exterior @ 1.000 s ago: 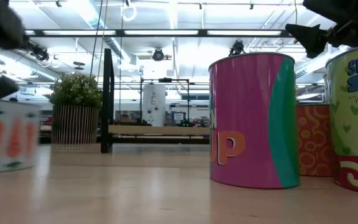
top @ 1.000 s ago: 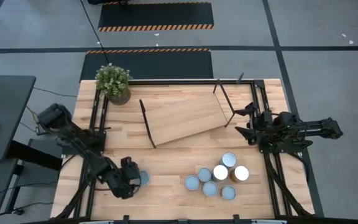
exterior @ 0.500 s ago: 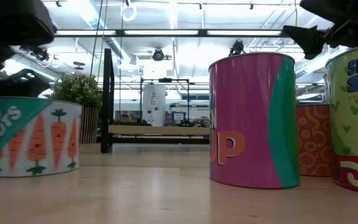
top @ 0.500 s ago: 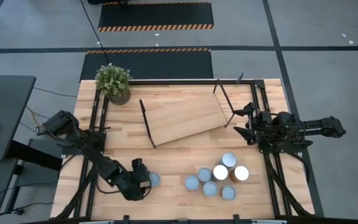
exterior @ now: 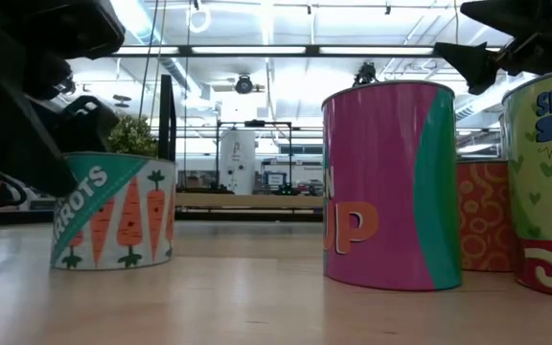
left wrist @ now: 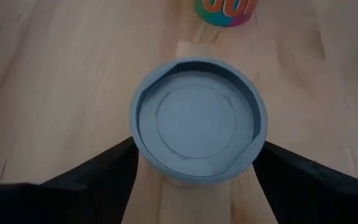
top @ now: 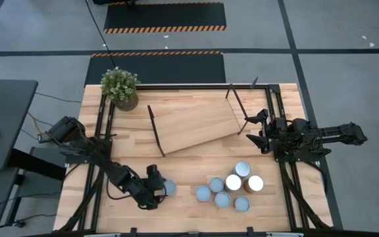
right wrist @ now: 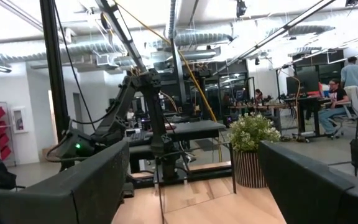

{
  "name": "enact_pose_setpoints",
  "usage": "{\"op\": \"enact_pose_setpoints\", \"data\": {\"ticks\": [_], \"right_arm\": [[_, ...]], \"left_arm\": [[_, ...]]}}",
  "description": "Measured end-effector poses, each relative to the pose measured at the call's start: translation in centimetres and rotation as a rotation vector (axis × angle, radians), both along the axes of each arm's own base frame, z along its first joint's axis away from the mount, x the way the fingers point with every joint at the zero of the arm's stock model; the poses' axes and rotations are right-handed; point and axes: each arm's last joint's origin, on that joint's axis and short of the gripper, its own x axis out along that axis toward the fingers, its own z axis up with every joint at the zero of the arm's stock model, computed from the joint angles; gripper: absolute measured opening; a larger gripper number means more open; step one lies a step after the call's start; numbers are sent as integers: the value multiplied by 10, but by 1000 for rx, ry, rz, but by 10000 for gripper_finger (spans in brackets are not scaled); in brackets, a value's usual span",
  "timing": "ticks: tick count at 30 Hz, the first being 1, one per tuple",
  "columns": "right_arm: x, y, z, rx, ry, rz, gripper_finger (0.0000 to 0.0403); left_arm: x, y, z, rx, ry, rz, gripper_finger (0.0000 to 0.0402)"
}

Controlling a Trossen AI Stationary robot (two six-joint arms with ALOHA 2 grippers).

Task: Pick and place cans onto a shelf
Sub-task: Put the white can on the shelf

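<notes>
My left gripper [top: 160,188] is near the table's front edge, shut on a can with carrot pictures on its side [exterior: 113,211] and a silvery-blue top [left wrist: 197,121]. Several other cans [top: 232,187] stand upright in a cluster to its right. The nearest of them in the low view is a pink and green can [exterior: 391,182]. The light-wood shelf [top: 196,125] with black end frames stands at the table's middle back. My right gripper [top: 252,128] is open and empty at the shelf's right end, and its fingers stand wide apart in its wrist view [right wrist: 194,180]. My left gripper pinches the carrot can between its two fingers, one on each side of the can's round wall [left wrist: 134,149] just below the top rim. The fingers come from the table's left, slanting down. The can is upright; I cannot tell whether its base touches the tabletop.
A potted green plant [top: 120,87] stands at the back left corner. Black rails [top: 104,131] run along both sides of the table. Bare wood lies between the held can and the cluster. People sit at desks in the room beyond [right wrist: 337,99].
My left gripper has gone toward the table's right edge, toward the cluster of cans, taking the carrot can with it. The can has stayed upright.
</notes>
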Motion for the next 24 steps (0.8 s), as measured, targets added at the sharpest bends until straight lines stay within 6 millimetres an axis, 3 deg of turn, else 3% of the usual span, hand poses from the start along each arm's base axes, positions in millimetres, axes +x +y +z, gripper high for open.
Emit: {"op": "enact_pose_setpoints", "data": {"ticks": [8,18,24], "right_arm": [[0,0,0,5,-1,0,362],[0,0,0,14,-1,3,361],[0,0,0,14,-1,3,362]], "left_arm": [[11,-2,-11,32,-44,-44,313],[13,-1,-10,76,-82,-20,312],[14,1,-10,95,-97,13,286]]}}
